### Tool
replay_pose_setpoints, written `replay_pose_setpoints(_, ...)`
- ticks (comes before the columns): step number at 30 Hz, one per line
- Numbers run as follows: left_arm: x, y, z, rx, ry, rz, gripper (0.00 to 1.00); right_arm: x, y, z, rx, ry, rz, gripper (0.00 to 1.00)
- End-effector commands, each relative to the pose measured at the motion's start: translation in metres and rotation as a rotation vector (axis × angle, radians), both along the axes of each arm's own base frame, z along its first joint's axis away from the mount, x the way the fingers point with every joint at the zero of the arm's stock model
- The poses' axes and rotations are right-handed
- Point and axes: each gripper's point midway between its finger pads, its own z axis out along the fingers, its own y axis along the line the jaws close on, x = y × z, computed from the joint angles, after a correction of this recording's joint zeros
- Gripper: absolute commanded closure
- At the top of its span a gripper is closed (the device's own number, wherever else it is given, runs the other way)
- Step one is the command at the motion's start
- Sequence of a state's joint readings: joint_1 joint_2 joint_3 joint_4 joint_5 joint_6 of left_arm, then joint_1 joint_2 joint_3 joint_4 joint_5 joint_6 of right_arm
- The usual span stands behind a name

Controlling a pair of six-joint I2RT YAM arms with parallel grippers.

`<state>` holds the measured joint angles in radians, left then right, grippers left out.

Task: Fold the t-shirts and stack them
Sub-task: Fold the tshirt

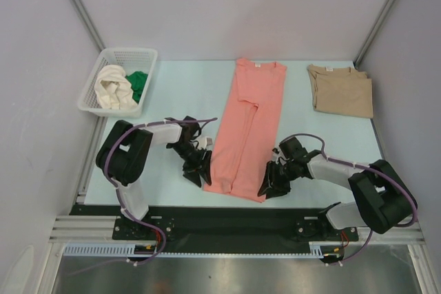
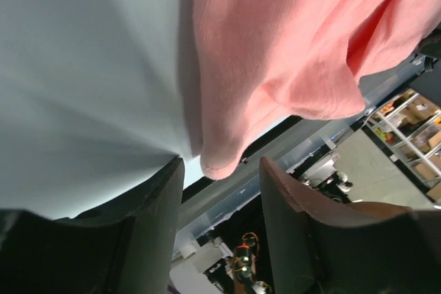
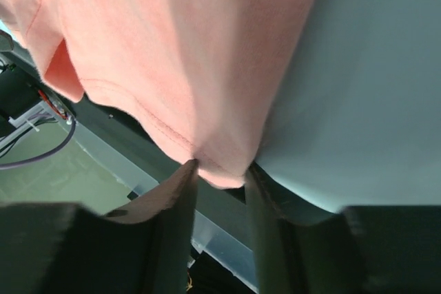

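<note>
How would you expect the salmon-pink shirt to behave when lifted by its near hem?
Probably floppy: the salmon-pink shirt lies in soft folds, so it should drape. Thin cloth, so likely light; folded layers may slide apart.

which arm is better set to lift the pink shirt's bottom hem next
Right: the right hand is closing on a hem corner of the pink t-shirt; the left hand stands open around the other corner.

Both arms reach low, left tool (image 1: 201, 173) parted, right tool (image 1: 268, 187) narrower
</note>
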<state>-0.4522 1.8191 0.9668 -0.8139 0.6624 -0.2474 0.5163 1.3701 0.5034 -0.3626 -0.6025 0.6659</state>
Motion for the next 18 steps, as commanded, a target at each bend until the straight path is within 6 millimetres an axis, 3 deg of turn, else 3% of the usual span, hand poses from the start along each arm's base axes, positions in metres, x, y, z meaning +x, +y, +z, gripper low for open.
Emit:
replay_pose_setpoints(1, 0.009, -0.006, -0.005, 0.001, -0.023, -0.01, 0.49, -0.002, -0.002, -0.008, -0.019, 0.002, -0.004, 0.63)
replay_pose_setpoints(5, 0.009, -0.009, -0.004, -0.014, -0.019, -0.012, 0.55, -0.001, 0.002, -0.005, 0.01, -0.009, 0.006, 0.71)
replay_pose_setpoints(10, 0.009, -0.013, -0.003, -0.034, -0.02, -0.016, 0.76, 0.002, 0.008, -0.001, 0.043, -0.028, 0.018, 0.73)
replay_pose_setpoints(11, 0.01, -0.013, -0.003, -0.038, -0.024, -0.016, 0.81, 0.002, 0.009, 0.0, 0.048, -0.031, 0.019, 0.75)
replay_pose_setpoints(12, 0.011, -0.013, -0.002, -0.037, -0.032, -0.021, 0.99, 0.002, 0.01, 0.002, 0.059, -0.036, 0.025, 0.77)
replay_pose_setpoints(16, 0.013, -0.013, 0.004, -0.046, -0.06, -0.026, 1.0, 0.004, 0.011, 0.007, 0.073, -0.062, 0.03, 1.0)
replay_pose_setpoints(18, 0.015, -0.013, 0.006, -0.047, -0.081, -0.033, 1.0, 0.004, 0.011, 0.01, 0.078, -0.08, 0.035, 1.0)
